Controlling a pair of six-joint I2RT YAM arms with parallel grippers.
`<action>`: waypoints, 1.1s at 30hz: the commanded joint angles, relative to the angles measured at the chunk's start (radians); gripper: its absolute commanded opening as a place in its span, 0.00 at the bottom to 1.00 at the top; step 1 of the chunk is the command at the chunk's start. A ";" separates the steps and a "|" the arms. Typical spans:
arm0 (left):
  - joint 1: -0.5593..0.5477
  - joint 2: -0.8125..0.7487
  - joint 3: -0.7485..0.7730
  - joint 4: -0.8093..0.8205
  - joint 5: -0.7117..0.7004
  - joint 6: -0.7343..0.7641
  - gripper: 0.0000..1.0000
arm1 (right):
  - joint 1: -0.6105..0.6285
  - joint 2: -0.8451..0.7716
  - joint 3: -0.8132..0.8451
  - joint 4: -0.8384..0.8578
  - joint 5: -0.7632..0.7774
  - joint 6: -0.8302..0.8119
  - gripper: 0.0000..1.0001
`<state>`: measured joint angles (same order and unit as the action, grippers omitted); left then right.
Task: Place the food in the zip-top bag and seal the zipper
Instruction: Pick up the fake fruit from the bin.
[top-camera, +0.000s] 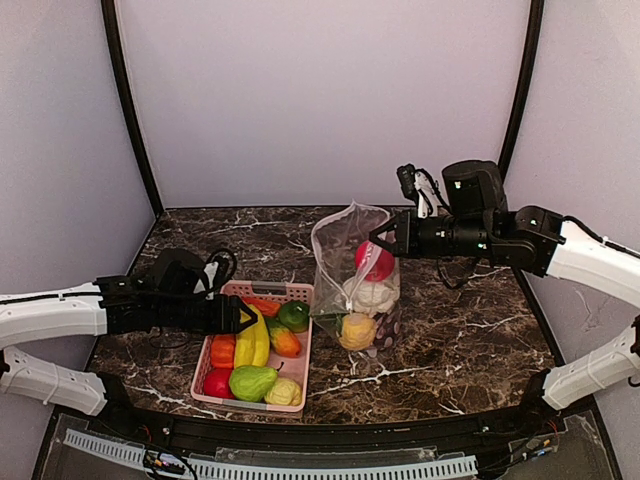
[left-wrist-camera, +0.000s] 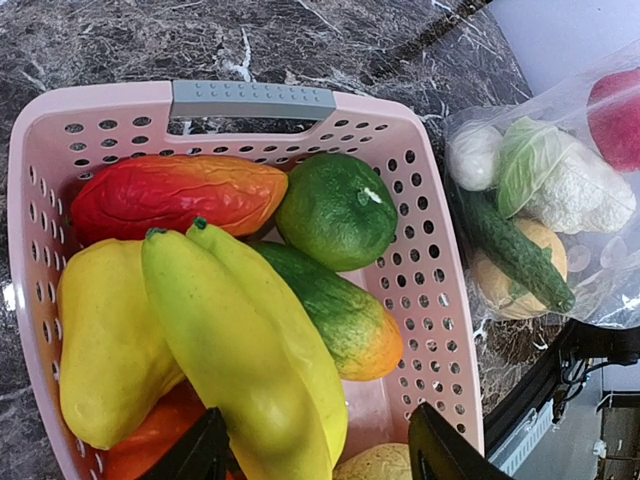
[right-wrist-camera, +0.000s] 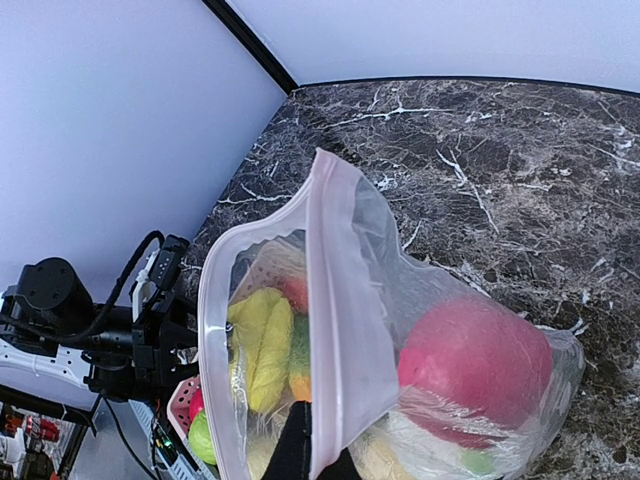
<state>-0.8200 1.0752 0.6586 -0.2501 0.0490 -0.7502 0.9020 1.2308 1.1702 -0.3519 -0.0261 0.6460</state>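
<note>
Top external view: your clear, floppy plastic zip-top bag (top-camera: 335, 245), printed with white dots, stands upright on the dark marbled table (top-camera: 470, 330), just right of the pink perforated plastic basket (top-camera: 300, 291). Its mouth faces up and is unsealed. Your right gripper (top-camera: 378, 243) is clamped tight on the bag's upper edge, pinching the pale pink zipper (right-wrist-camera: 335, 330) strip. Inside you can see a red fruit (top-camera: 374, 261) on top and a white cauliflower (top-camera: 372, 295) beneath. A yellow-orange ball (top-camera: 357, 331) and a green cucumber (left-wrist-camera: 510, 250) lie at the bottom. The basket holds more toy produce, including a yellow banana (left-wrist-camera: 240, 340) and a round green fruit (left-wrist-camera: 335, 210). Your left gripper (left-wrist-camera: 318, 445) hangs over the basket with its jaws apart, one on either side of the banana's near end, not squeezing it.
</note>
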 joint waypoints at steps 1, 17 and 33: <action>0.007 -0.002 -0.042 0.026 0.012 -0.029 0.61 | -0.007 -0.002 -0.006 0.044 -0.001 0.004 0.00; 0.008 -0.005 -0.083 0.017 0.014 -0.031 0.60 | -0.007 0.011 -0.001 0.048 -0.010 0.006 0.00; 0.007 -0.024 -0.103 0.120 0.015 -0.058 0.35 | -0.007 0.000 -0.004 0.051 -0.012 0.007 0.00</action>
<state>-0.8196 1.1072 0.5659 -0.1555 0.0853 -0.8021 0.9020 1.2419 1.1702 -0.3378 -0.0338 0.6487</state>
